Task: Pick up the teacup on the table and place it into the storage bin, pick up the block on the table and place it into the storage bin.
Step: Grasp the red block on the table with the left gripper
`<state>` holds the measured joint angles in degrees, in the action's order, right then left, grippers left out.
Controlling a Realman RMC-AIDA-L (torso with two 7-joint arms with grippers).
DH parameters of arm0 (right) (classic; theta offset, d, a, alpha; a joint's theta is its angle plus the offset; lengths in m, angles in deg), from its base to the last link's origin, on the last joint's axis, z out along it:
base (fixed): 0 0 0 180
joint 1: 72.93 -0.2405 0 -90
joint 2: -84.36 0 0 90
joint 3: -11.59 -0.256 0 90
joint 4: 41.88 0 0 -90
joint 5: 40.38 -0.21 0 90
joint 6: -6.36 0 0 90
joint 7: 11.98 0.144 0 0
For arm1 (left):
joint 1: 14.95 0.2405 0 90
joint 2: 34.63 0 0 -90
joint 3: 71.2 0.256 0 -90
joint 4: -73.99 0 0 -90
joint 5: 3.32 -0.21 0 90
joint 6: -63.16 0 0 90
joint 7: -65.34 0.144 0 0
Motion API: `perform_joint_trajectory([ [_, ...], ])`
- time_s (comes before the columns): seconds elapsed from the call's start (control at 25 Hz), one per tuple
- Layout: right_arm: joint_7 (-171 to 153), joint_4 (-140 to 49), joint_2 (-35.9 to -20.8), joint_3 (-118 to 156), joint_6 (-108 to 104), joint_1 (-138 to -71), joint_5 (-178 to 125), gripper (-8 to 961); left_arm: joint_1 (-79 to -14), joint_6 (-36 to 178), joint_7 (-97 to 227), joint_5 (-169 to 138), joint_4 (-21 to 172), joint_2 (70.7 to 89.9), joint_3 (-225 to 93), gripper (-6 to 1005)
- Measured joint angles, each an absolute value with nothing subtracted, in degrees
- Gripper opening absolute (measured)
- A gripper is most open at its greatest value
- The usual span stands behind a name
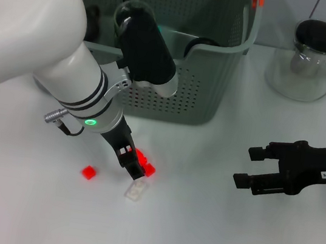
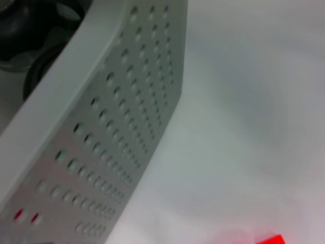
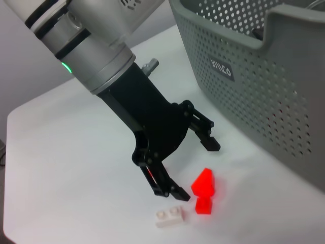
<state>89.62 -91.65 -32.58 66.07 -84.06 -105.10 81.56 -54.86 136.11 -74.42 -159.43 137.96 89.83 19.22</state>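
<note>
Two small red blocks [image 1: 146, 164] lie together on the white table in front of the storage bin [image 1: 173, 93]. My left gripper [image 1: 132, 161] is down at them, open. In the right wrist view its fingers [image 3: 209, 141] stand apart with the red blocks [image 3: 203, 183] at the tips, near the lower finger and not gripped. A whitish block [image 1: 136, 190] lies just in front of them, and another red block [image 1: 88, 171] sits to the left. No teacup shows on the table; a dark round thing [image 2: 20, 15] lies inside the bin. My right gripper [image 1: 248, 166] hovers open at the right.
A glass teapot with a black lid [image 1: 310, 58] stands at the back right. The bin's perforated wall [image 2: 117, 127] is close beside my left wrist. Bare white table [image 1: 196, 225] spreads between the two grippers.
</note>
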Motion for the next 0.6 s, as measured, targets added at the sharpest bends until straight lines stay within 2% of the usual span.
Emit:
perform_joint_trajectory([
  [0.6,89.53,-91.29,-32.79,65.82,-83.32,-105.27,82.35,886,-56.51,132.75,-75.13,-159.59,134.33,89.8,20.92,903],
])
